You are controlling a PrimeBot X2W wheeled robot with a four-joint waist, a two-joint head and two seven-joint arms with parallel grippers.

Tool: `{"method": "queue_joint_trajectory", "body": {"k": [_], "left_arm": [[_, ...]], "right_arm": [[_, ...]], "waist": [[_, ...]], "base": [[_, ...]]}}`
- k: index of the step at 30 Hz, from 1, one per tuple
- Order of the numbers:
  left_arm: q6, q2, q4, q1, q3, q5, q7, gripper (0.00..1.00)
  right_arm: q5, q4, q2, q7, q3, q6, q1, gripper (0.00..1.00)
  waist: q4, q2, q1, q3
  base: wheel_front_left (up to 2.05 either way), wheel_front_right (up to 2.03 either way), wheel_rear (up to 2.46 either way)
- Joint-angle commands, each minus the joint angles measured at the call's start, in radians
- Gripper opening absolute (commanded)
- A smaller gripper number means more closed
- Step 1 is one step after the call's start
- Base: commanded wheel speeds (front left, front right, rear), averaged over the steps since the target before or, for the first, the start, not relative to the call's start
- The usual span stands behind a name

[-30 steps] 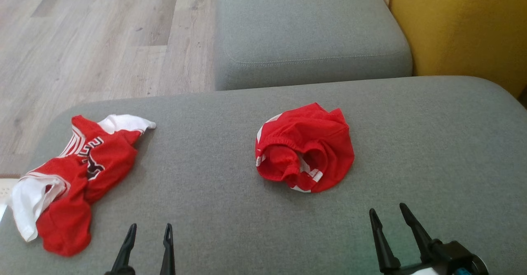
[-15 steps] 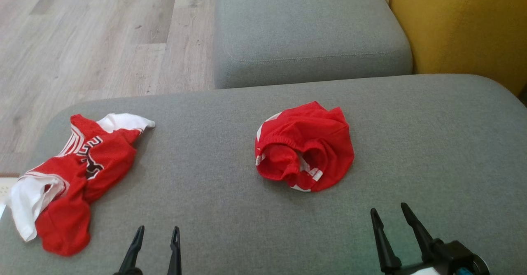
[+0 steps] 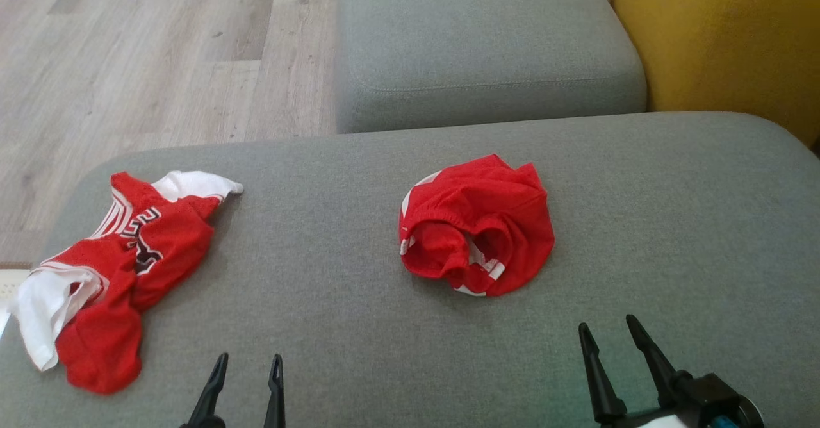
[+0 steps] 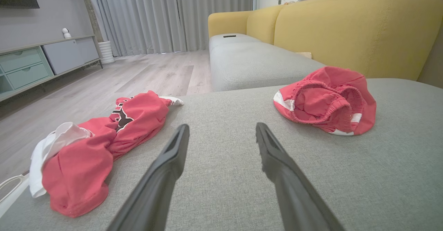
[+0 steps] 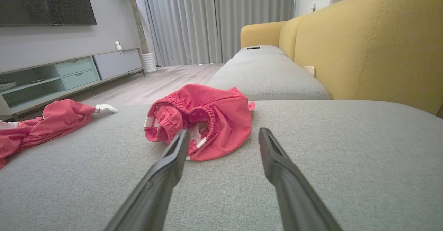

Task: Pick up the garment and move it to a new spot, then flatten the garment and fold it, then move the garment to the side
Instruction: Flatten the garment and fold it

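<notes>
Presently the crumpled red mesh shorts [image 3: 477,223] are lying centrally on the grey fabric sofa seat [image 3: 672,223], with the left gripper [image 3: 250,356] and right gripper [image 3: 606,322] hovering spread and empty nearby. Pinching the raised waistband ridge [image 3: 442,228] is looking wisest.

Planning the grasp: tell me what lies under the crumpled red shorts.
The red shorts lie bunched on the grey cushion; cushion shows all around them. Anything beneath the fabric is covered.
</notes>
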Motion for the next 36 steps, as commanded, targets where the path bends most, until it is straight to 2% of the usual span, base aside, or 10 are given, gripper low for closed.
{"method": "queue_joint_trajectory", "body": {"k": [1, 7, 12, 18, 19, 20, 24, 28, 31, 36], "left_arm": [[0.005, -0.012, -0.028, -0.068, 0.029, 0.007, -0.012, 1.00], [0.009, -0.012, -0.014, -0.096, 0.015, 0.015, -0.012, 1.00], [0.002, -0.016, 0.010, -0.182, -0.044, 0.017, -0.012, 1.00], [-0.061, -0.021, 0.055, -0.307, -0.148, 0.000, -0.012, 1.00], [-0.097, -0.023, 0.082, -0.355, -0.204, -0.019, -0.012, 1.00], [-0.097, -0.023, 0.082, -0.355, -0.204, -0.019, -0.012, 1.00], [-0.154, -0.024, 0.147, -0.462, -0.345, -0.053, -0.012, 1.00], [-0.174, -0.024, 0.238, -0.591, -0.447, -0.097, -0.012, 1.00], [-0.161, -0.024, 0.318, -0.692, -0.497, -0.122, -0.012, 1.00], [-0.078, -0.024, 0.456, -0.822, -0.534, -0.179, -0.012, 1.00]], "right_arm": [[0.001, -0.034, -0.004, -0.003, 0.017, 0.007, -0.056, 1.00], [-0.005, -0.046, -0.004, -0.003, 0.021, 0.007, -0.064, 1.00], [-0.016, -0.060, -0.004, -0.003, 0.021, 0.007, -0.080, 1.00], [-0.026, -0.065, -0.004, -0.003, 0.014, 0.007, -0.102, 1.00], [-0.029, -0.066, -0.004, -0.003, 0.015, 0.007, -0.113, 1.00], [-0.029, -0.066, -0.004, -0.003, 0.015, 0.007, -0.113, 1.00], [-0.029, -0.071, -0.004, -0.003, 0.019, 0.007, -0.147, 1.00], [-0.026, -0.080, -0.004, -0.003, 0.033, 0.007, -0.190, 1.00], [-0.022, -0.082, -0.004, -0.003, 0.036, 0.007, -0.214, 1.00], [-0.013, -0.084, -0.004, -0.003, 0.037, 0.007, -0.236, 1.00]], "waist": [[0.000, -0.0001, 0.0000, 0.002], [-0.006, -0.0001, 0.0000, 0.028], [-0.033, -0.0001, 0.0000, 0.086], [-0.066, -0.0001, 0.0000, 0.147], [-0.086, -0.0001, 0.0000, 0.169], [-0.086, -0.0001, 0.0000, 0.169], [-0.132, -0.0001, 0.0000, 0.234], [-0.186, -0.0001, 0.0000, 0.310], [-0.222, -0.0001, 0.0000, 0.357], [-0.274, -0.0001, 0.0000, 0.407]], "base": [[0.00, 0.00, 0.00], [0.00, 0.00, 0.00], [0.00, 0.00, 0.00], [0.00, 0.00, 0.00], [0.00, 0.00, 0.00], [0.00, 0.00, 0.00], [0.00, 0.00, 0.00], [0.00, 0.00, 0.00], [0.00, 0.00, 0.00], [0.00, 0.00, 0.00]]}}
